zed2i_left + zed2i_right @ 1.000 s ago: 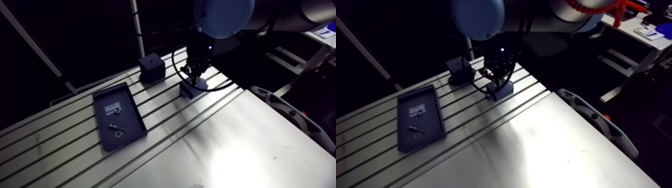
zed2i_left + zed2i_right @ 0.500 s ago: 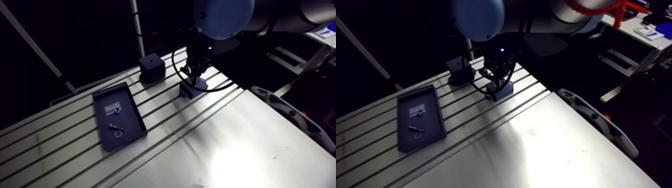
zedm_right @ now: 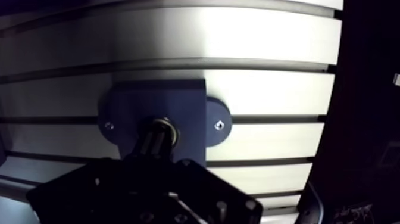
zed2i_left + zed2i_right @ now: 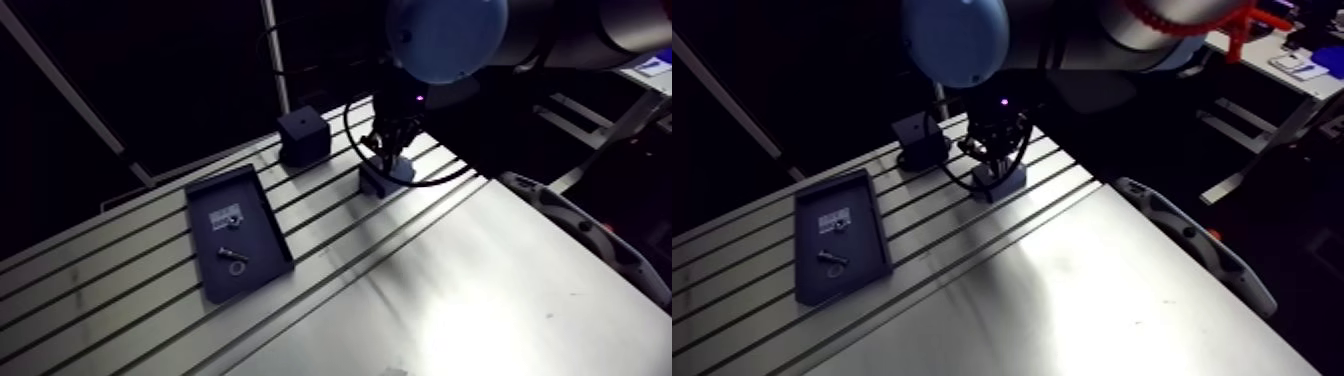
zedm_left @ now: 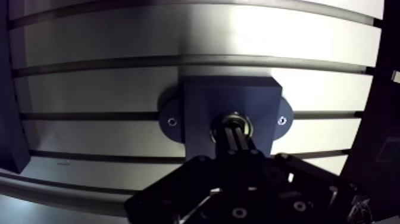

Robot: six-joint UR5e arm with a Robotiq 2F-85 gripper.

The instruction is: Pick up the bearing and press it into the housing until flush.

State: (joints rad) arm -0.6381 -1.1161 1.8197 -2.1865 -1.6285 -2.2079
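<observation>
Gripper (image 5: 233, 128) fingers closed tight together, gripping nothing, tips down on the bearing (image 5: 241, 117). Bearing sits in the bore of the dark housing (image 5: 202, 101), silver rim showing around the tips. Housing is on the slotted table (image 5: 119, 36). Arm view: black block (image 4: 303, 133) near the housing, dark tray (image 4: 258, 215) with small parts well apart.

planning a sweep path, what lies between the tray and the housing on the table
Only bare slotted table lies between the tray and the housing, as the arm view shows; the dark cube stands off that line, beyond it.
</observation>
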